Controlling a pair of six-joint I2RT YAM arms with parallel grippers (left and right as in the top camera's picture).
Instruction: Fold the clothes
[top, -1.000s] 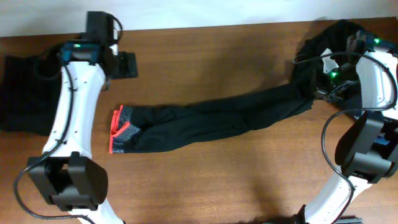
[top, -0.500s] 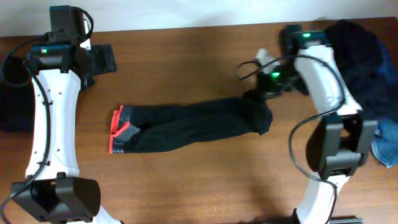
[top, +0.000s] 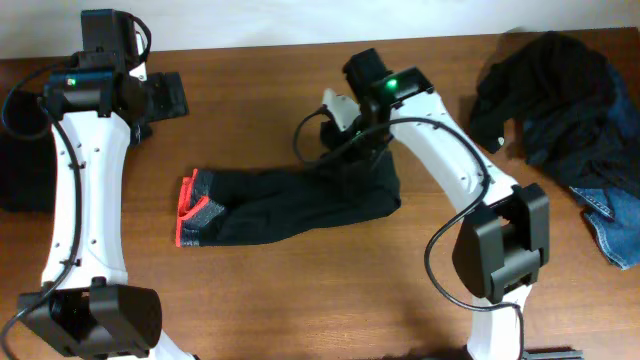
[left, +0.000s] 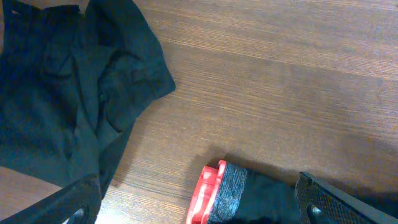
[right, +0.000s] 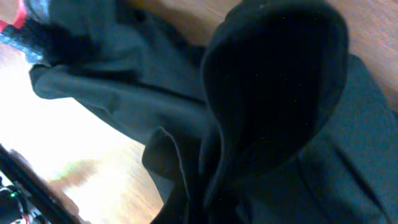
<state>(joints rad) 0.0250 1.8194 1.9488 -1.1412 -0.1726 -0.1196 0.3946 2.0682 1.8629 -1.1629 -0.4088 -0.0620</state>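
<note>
Overhead and wrist views of a brown wooden desk (top: 300, 300) with two white robot arms and dark clothes

Hard to make out: the right claw (top: 358, 150) sits under its own wrist in the overhead view, and its camera shows mostly black cloth, a deep rounded fold filling most of the frame, so its fingers are hidden. It is closed tight, with the right end of the black trousers (top: 300, 200) gathered up in its grip. Only the tips of the left claw's fingers (left: 78, 200) show, at the two bottom corners of its own view. A dark garment (top: 20, 170) at the desk's left edge is cut off by the frame and partly covered by the left arm (top: 85, 190). The heap (top: 560, 90) in the far right corner is too tangled to count its pieces.

The black trousers lie across the middle of the desk, running left to right. They are soft, creased and matte. Their left end carries a red-and-grey band (top: 192, 210), red on the outer edge and speckled grey beside it. Their right end is bunched and doubled over beneath the right arm (top: 450, 160).

The left claw (top: 168, 96) stands spread wide and empty near the far left corner, apart from the trousers.

Counts: two arms, two claws, one pair of trousers laid out, one dark garment at the left edge, one heap of black cloth with a strip of blue denim (top: 610, 225) at the right edge
</note>
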